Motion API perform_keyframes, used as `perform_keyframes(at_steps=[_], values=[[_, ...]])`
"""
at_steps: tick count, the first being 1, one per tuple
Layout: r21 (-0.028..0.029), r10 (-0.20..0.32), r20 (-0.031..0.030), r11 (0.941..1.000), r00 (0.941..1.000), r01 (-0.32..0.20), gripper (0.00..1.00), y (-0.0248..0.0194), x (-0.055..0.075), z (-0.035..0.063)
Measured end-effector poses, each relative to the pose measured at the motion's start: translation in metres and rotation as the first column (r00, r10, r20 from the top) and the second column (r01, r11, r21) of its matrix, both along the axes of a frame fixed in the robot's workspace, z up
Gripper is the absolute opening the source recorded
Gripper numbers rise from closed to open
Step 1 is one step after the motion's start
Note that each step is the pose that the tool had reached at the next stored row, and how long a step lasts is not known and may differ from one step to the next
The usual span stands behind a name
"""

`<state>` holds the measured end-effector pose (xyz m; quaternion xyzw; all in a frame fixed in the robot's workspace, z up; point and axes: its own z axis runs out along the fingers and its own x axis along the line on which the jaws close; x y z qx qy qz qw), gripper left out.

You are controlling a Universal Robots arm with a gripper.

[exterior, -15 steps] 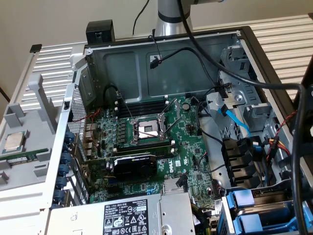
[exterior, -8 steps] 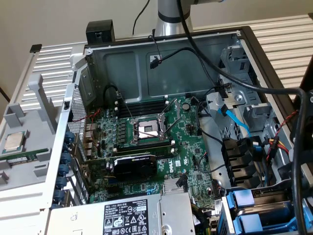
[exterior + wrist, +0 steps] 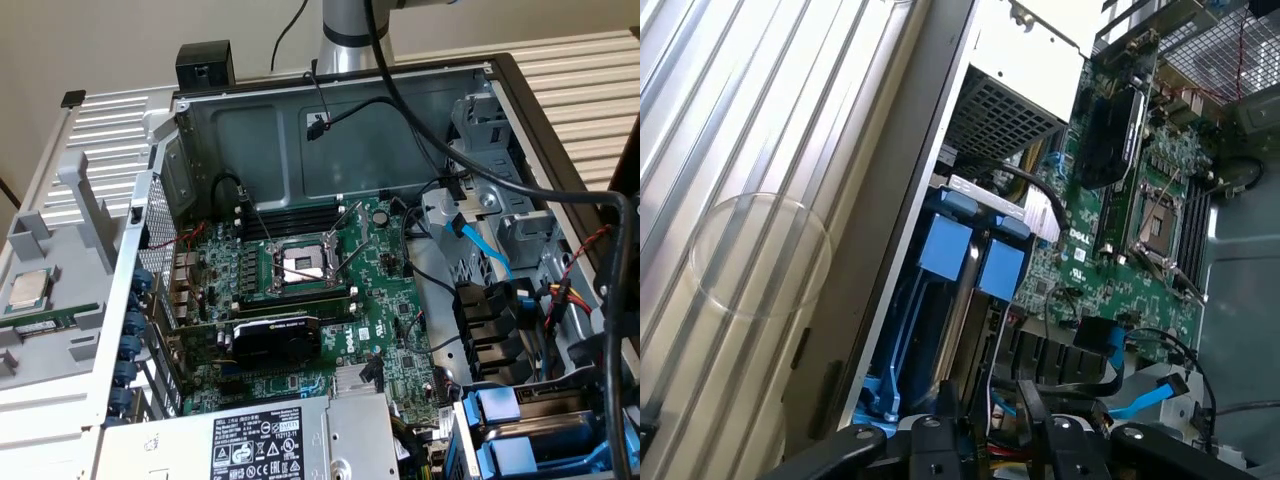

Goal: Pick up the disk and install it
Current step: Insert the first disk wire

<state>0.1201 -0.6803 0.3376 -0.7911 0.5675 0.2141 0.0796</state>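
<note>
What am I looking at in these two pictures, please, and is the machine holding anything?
This is a robot arm working on an open computer case. One picture comes from a camera off the arm, the other from one on its wrist, looking past the black gripper. Inside lie a green motherboard, a black graphics card and, in a corner bay, blue drive carriers. A small silver processor chip lies outside the case. The gripper holds nothing.
</note>
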Motion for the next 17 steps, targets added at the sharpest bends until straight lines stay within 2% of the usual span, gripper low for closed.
perform_keyframes(at_steps=[2, 4, 9, 17], values=[[0.0011, 0.0, -0.007, 1.0, 1.0, 0.0, 0.36, 0.0, 0.0009, -0.0015], [0.0026, 0.0, -0.0109, 1.0, 0.9999, 0.0, 0.36, 0.0, 0.0019, -0.0027], [0.008, 0.0, -0.0138, 1.0, 0.9999, 0.0, 0.36, 0.0, 0.0026, -0.004], [0.0118, 0.0, -0.023, 0.9999, 0.9997, 0.0, 0.36, 0.0002, 0.0029, -0.0056]])
